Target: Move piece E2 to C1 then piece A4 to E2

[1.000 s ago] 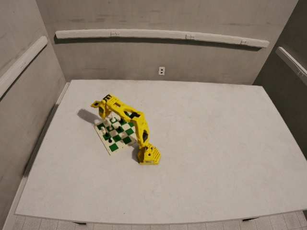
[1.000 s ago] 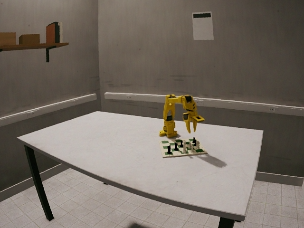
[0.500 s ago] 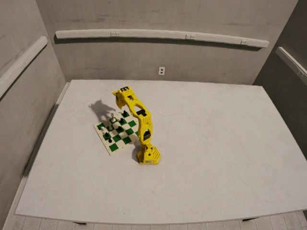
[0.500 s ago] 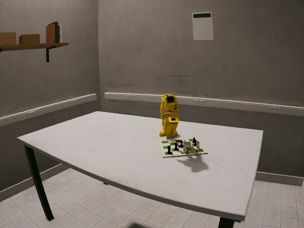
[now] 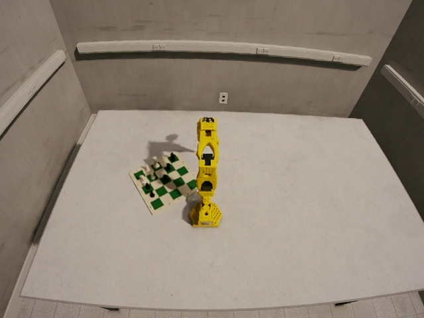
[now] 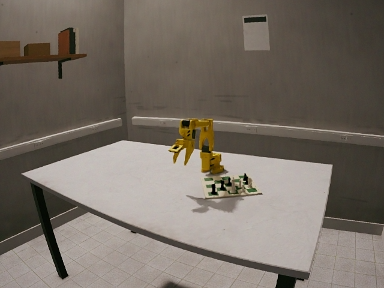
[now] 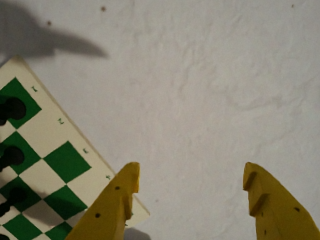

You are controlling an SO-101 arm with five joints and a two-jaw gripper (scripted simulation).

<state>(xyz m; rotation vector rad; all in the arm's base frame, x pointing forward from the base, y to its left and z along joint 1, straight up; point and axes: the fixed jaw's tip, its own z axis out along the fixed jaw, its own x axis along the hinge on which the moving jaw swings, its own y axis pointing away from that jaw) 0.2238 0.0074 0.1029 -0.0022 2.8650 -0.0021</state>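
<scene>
A small green and cream chessboard [image 5: 163, 181] lies on the grey table left of my arm's base [image 5: 205, 214]. It holds several white and black pieces, all upright as far as I can tell. It also shows in the exterior view [image 6: 230, 186]. My gripper [image 6: 180, 159] hangs above bare table, off the board's side, with its fingers apart and nothing between them. In the wrist view the two yellow fingers frame empty table, and only a corner of the board [image 7: 45, 170] shows at the left with some black pieces [image 7: 12, 107]. I cannot read the square labels.
My arm [image 5: 207, 160] reaches forward from its base, out over the table beside the board's near edge. The table's left edge runs close to the side wall. A shelf with boxes [image 6: 40, 49] hangs on the left wall in the exterior view.
</scene>
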